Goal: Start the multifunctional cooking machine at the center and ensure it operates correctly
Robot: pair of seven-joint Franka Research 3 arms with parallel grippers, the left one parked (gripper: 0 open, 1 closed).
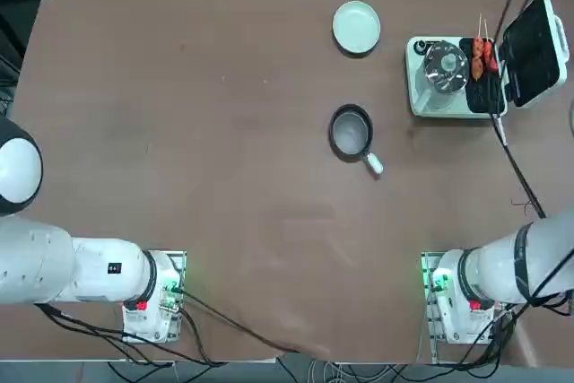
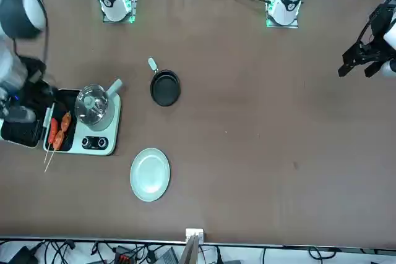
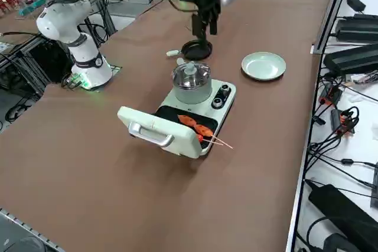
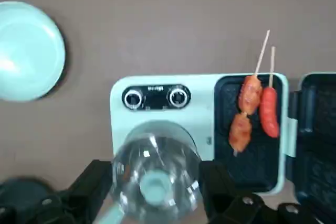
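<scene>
Overhead, front, right-side views span the table; wrist view — close above the cooking machine (image 4: pixel 199 129) — all share it.

No lettering is showing legibly anywhere; faint markings are sitting between the two knobs (image 4: pixel 155 97) on the multifunctional cooking machine (image 4: pixel 163 119), too blurred to be read.

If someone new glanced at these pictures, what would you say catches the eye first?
Probably the mint-green cooking machine at the table's far right, lid open, with orange skewered sausages on its black grill plate beside the lidded steel pot. The right gripper hangs open above that pot. Nearby sit a small black frying pan and a pale green plate.
</scene>
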